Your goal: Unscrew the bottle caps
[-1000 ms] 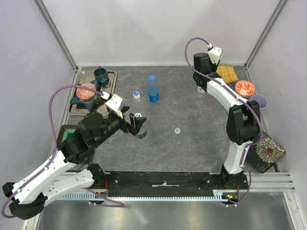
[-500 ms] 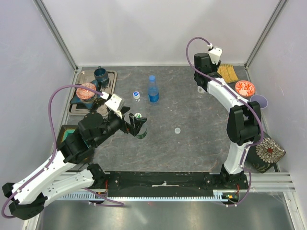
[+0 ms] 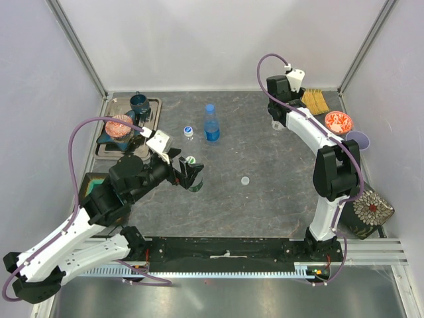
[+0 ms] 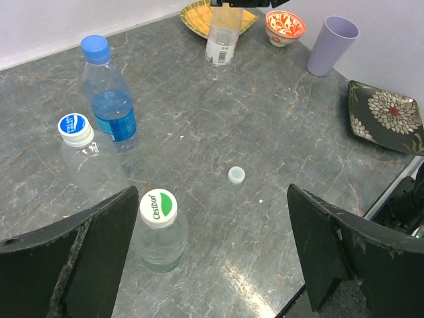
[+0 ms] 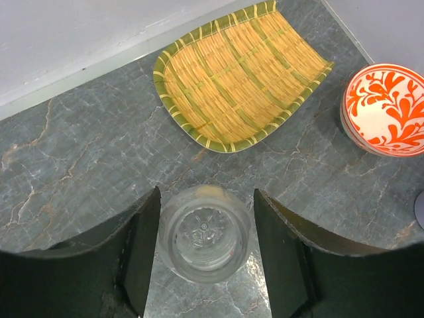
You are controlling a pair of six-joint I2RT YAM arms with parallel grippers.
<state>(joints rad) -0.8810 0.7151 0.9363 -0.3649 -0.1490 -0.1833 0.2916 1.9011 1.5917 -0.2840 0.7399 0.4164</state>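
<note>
Bottle w/o cap [image 5: 204, 244] between fingers of opening R end effector [image 5: 206, 205], unseen from top, L end effector [image 4: 212, 199] released

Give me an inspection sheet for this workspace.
Surface: grey stone-look table, one loose cap lying on it.
Job's things: blue-capped bottle, short bottle and green-capped bottle all capped; uncapped bottle open.
Clutter: woven mat, red bowl, lilac cup, floral dish, tray.
Grippers: left gripper open, green-capped bottle between its fingers; right gripper opening around uncapped bottle.
Cables: purple cable looped above each arm, clear of the bottles.
Surroundings: white walls, metal frame.
</note>
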